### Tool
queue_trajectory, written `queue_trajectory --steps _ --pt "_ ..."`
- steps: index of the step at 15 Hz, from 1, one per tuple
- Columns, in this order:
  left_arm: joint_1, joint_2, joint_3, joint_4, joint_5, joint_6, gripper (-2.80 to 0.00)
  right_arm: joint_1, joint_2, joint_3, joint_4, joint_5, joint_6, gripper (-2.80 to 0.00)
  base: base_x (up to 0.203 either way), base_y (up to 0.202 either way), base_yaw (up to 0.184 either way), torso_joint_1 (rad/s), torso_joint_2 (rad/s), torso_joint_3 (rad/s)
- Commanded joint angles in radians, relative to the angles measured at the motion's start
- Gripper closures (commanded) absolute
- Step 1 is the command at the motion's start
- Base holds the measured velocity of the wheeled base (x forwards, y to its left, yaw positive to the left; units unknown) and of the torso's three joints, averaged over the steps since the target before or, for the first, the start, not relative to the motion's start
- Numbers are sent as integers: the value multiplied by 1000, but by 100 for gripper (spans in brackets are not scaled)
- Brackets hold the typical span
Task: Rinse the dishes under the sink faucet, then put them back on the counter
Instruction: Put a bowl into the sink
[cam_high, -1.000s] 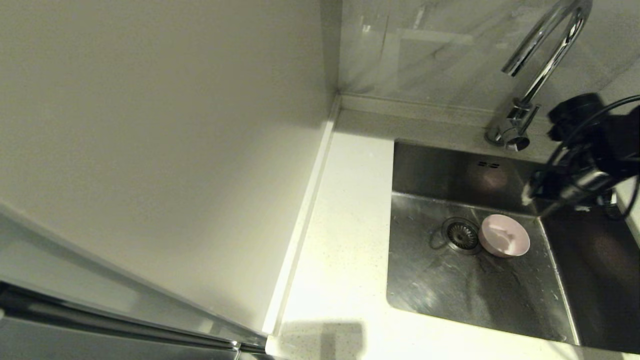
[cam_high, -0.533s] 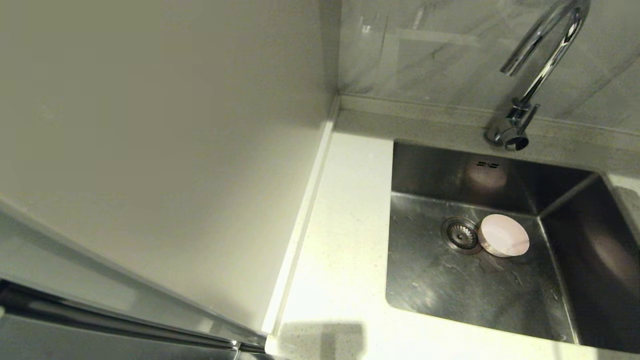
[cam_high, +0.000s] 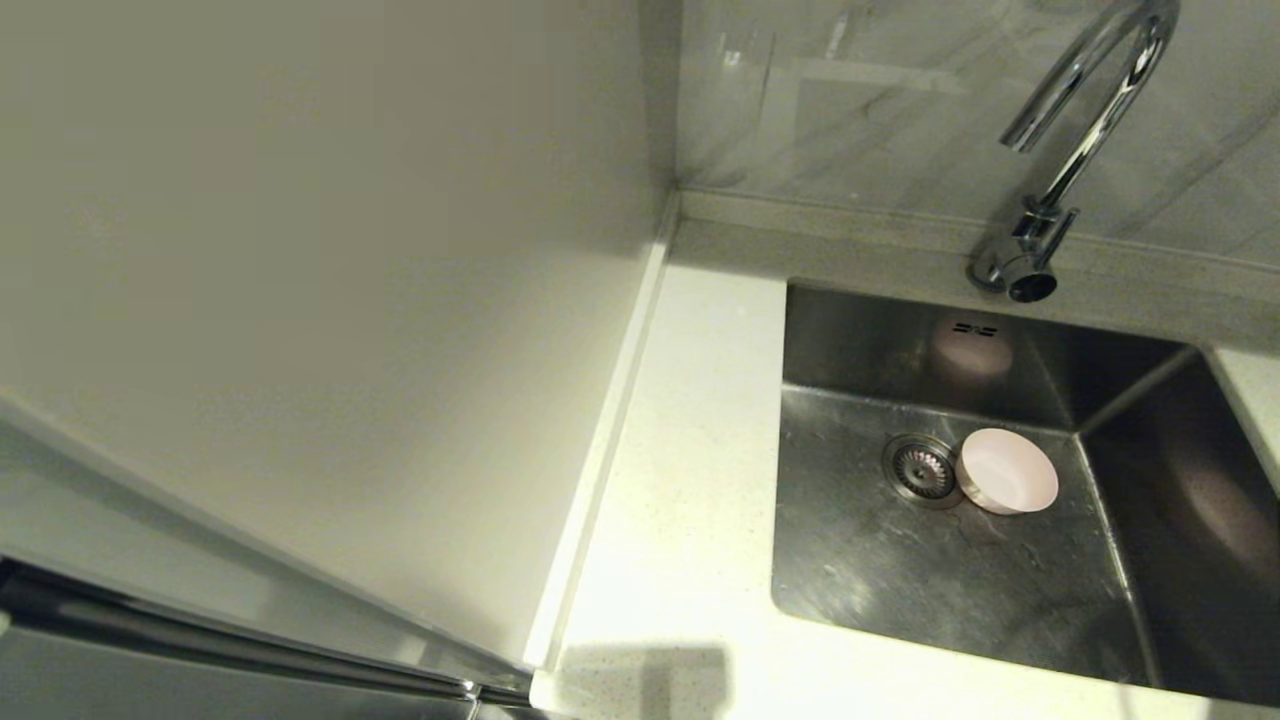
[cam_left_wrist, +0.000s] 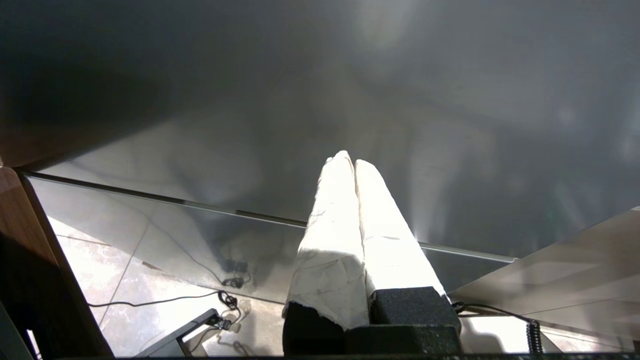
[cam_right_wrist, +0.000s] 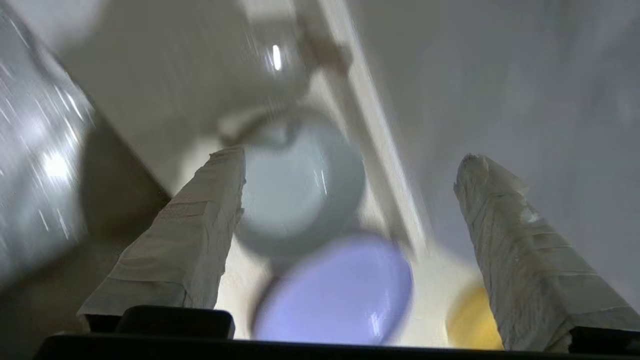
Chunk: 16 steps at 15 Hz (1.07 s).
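no readable text, labels or numbers

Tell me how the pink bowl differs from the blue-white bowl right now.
The pink bowl sits in the sink beside the drain; the blue-white bowl sits on the counter by the lilac plate. The pink bowl is pale pink inside, the blue-white bowl pale blue. The open right gripper faces only the blue-white bowl. Both stand upright, ungripped.

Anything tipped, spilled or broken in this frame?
Nothing stands out. The pink bowl sits upright in the sink beside the drain; no water runs from the faucet. The blue bowl and plate sit on the counter.
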Motion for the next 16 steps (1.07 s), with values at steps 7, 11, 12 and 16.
queue_trajectory --steps 7,11,12,16 --pt "0 0 3 -1 0 0 0 -29 125 76 147 113 -36 -280 0 0 0 0 0 0" --pt "0 0 3 0 0 0 0 -28 154 93 190 187 -56 -280 0 0 0 0 0 0" --pt "0 0 3 0 0 0 0 -28 157 98 190 187 -57 -280 0 0 0 0 0 0" --pt "0 0 3 0 0 0 0 -28 169 121 190 188 -53 -280 0 0 0 0 0 0"
